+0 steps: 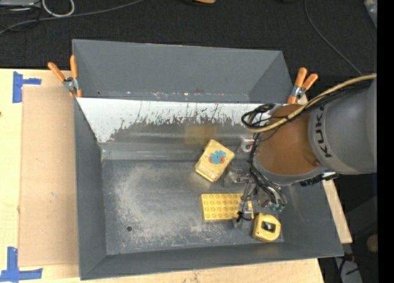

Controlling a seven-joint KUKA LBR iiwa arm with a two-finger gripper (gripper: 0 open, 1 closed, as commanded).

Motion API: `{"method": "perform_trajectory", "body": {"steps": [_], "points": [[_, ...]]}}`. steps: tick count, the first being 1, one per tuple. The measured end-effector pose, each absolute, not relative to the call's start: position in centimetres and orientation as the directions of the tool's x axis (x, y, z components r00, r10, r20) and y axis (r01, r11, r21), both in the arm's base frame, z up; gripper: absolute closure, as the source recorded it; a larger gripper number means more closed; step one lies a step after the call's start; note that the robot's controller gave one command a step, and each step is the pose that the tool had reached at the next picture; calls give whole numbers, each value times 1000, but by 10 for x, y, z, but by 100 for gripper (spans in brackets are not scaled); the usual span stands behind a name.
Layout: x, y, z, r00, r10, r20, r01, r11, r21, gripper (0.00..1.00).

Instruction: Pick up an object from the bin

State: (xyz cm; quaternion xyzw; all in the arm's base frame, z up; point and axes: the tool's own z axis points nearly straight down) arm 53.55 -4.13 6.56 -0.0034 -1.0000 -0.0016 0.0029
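My gripper [247, 203] reaches down at the right side of the bin floor, right at the right-hand edge of a flat yellow studded plate [219, 207]. Just to its lower right lies a small yellow and black tape measure [266, 229], close to the gripper. A yellow block with a blue and red mark on top [215, 160] rests tilted up and to the left of the gripper, near the back wall.
The arm with its orange cover and cables hangs over the bin's right side and hides the floor beneath it. The left half of the bin floor is bare metal with scuff marks.
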Motion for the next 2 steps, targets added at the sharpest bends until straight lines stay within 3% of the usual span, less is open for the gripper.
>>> {"method": "perform_trajectory", "body": {"steps": [1,2], "points": [[535,-18,124,-997,73,-11,73,997,0,0],[528,-39,98,-999,45,8,45,999,0,0]]}}
